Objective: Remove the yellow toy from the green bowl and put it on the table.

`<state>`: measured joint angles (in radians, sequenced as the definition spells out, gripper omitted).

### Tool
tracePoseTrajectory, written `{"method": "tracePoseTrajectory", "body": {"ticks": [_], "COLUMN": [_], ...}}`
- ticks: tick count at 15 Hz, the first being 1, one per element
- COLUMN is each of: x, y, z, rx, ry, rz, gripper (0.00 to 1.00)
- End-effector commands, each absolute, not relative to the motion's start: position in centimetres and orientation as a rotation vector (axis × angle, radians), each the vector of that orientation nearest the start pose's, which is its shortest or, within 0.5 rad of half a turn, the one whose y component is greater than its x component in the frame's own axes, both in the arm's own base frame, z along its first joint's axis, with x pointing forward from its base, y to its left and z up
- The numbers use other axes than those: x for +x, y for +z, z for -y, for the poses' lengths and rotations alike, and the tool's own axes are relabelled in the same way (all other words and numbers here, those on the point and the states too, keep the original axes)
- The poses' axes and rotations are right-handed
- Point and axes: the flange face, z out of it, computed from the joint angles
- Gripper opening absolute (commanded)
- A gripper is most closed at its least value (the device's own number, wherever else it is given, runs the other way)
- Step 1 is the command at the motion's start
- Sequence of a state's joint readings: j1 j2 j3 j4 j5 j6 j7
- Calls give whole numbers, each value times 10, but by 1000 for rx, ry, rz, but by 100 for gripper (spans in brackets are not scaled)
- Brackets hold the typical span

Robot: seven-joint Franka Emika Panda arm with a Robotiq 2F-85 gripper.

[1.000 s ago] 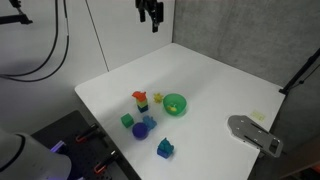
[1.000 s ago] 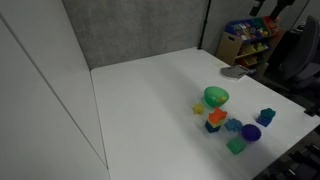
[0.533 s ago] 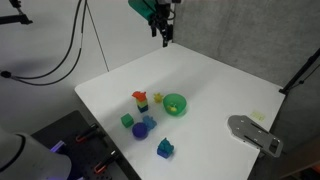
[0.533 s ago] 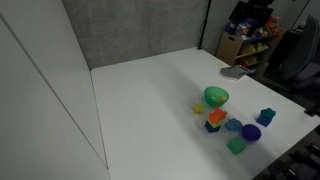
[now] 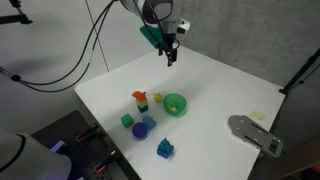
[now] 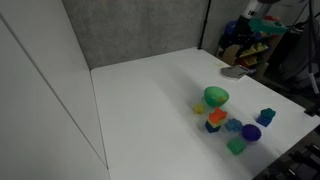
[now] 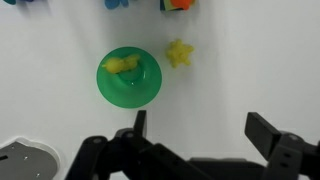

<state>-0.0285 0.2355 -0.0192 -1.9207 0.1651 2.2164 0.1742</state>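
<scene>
Lowered fingers (image 7: 262, 130) (spread, empty) hover; yellow toy (image 7: 121, 66) lies inside green bowl (image 7: 142, 94).

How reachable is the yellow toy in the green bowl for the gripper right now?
Probably yes. The gripper hangs open above the table, the yellow toy lies uncovered in the green bowl, and nothing stands between them.

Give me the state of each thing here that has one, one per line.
gripper: open, empty, raised above the table.
yellow toy: lying inside the green bowl, not yet removed.
green bowl: upright on the table, holding the yellow toy.
yellow star piece: on the table beside the green bowl.
orange-topped block stack: standing upright on the table.
</scene>
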Motion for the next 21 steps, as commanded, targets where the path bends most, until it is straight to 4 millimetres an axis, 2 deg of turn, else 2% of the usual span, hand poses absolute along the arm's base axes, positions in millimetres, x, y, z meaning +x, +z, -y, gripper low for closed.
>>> {"method": "tracePoseTrajectory", "body": {"ticks": [1,5,8,9,10,14,17,21], "x": [617,620,619,616,618,617,621,630], "y": [338,296,281,280,277,275,258,226], "z": [44,68,81,83,79,83,87,90], "rx": [-2919,-2893,-2887,-2877,-2904,-2898,-2915,-2904], "ry": [-143,-186,-185,-178,-165,-161,-204,-173], "rz": [-628,-797,-896,-910,-852,-878,-912,-935], "gripper": [100,100,100,100,100,100,100,100]}}
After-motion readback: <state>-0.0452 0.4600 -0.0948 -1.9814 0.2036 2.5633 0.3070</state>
